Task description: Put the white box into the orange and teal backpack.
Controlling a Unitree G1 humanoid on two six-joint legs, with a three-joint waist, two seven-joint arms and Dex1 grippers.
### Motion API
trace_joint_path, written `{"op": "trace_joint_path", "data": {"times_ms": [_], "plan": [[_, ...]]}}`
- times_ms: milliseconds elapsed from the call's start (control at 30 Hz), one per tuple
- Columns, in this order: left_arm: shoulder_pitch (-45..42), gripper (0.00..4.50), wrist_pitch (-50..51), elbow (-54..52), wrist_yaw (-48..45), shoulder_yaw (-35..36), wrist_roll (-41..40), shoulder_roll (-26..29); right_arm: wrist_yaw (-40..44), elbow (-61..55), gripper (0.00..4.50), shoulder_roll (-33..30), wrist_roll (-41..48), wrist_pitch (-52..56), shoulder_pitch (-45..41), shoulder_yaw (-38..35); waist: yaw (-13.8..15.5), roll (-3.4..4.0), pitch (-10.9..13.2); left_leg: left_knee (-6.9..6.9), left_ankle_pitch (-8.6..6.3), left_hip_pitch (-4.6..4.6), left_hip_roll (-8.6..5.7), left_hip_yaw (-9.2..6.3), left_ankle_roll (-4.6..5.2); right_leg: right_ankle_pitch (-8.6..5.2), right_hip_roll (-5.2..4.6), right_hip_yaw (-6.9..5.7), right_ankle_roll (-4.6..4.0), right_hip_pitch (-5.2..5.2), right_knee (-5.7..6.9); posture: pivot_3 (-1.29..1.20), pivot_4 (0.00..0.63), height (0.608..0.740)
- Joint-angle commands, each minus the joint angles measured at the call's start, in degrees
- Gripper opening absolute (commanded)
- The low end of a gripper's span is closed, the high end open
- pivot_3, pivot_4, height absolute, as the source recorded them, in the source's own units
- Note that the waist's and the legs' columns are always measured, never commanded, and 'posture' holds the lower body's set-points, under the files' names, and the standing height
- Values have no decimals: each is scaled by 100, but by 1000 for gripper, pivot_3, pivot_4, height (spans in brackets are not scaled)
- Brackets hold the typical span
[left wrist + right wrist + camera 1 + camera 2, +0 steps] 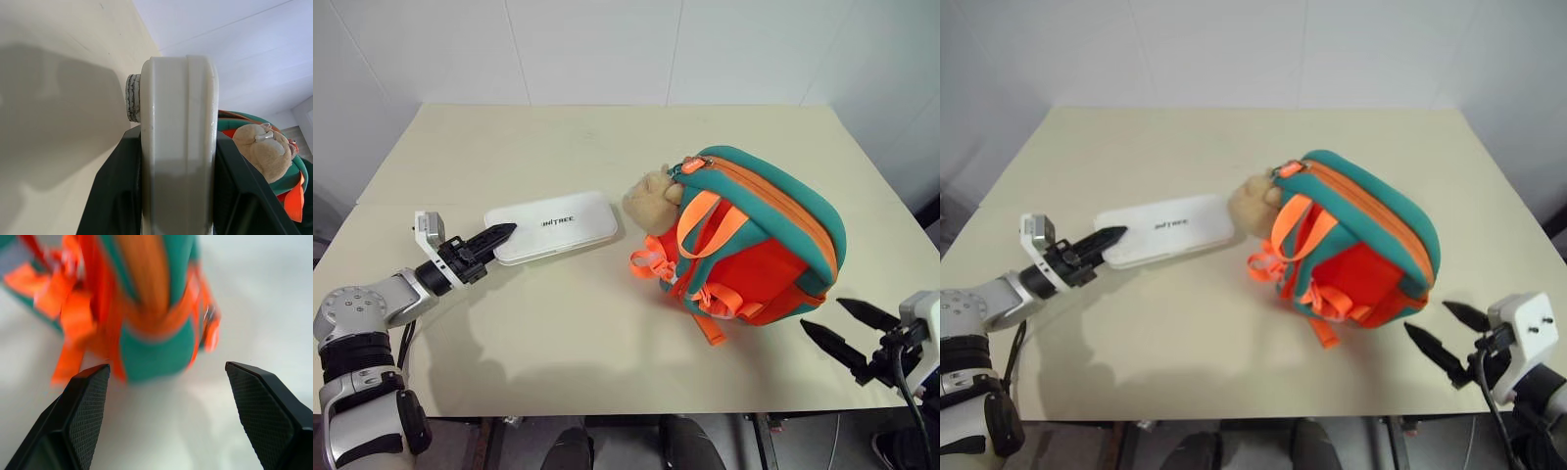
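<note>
Left gripper (499,235) clamped on white box (558,225) at nine o'clock of backpack (754,245); right gripper (842,328) wide open, empty, at five o'clock

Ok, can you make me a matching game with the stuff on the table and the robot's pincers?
Things:
1. flat white rectangular box
2. orange and teal fabric backpack
3. tan plush toy charm
4. right pincer

States:
A. open, holding nothing
B. lying on the beige table, zipper shut
C. gripped at one end by the left pincer
D. between the box and the backpack

Pairs: 1-C, 2-B, 3-D, 4-A
</note>
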Motion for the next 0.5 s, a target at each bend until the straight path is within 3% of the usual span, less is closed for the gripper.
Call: {"op": "trace_joint_path", "data": {"times_ms": [33, 133, 267, 500], "plan": [[-81, 1334, 5, -89, -173, 196, -41, 29, 288, -470, 4500, -167, 240, 186, 244, -147, -9, 0, 0, 1, 0, -1, 0, 0, 0, 1, 0, 0, 1, 0, -1, 0, 150, 740], [-83, 1334, 26, -87, -183, 209, -17, 49, 360, -806, 4500, -205, 434, 264, 268, 0, -10, -1, 0, 0, 0, 0, 2, -1, 0, 1, 1, -1, 1, 0, 0, 0, 150, 740], [-102, 1334, 61, -82, -201, 236, 24, 80, -286, -1130, 4500, -67, 846, 306, -687, 619, -38, -7, -2, 7, 0, 2, 4, 2, 0, 13, 0, 0, -1, 1, -4, 0, 150, 740], [1, 1326, 222, -261, -124, 333, 14, 111, -1062, -814, 4500, 324, 385, 203, -1993, 1695, 45, -12, -4, 4, 3, -5, 6, -5, -5, 19, 0, -8, -6, -2, -9, 0, 150, 740]]}}
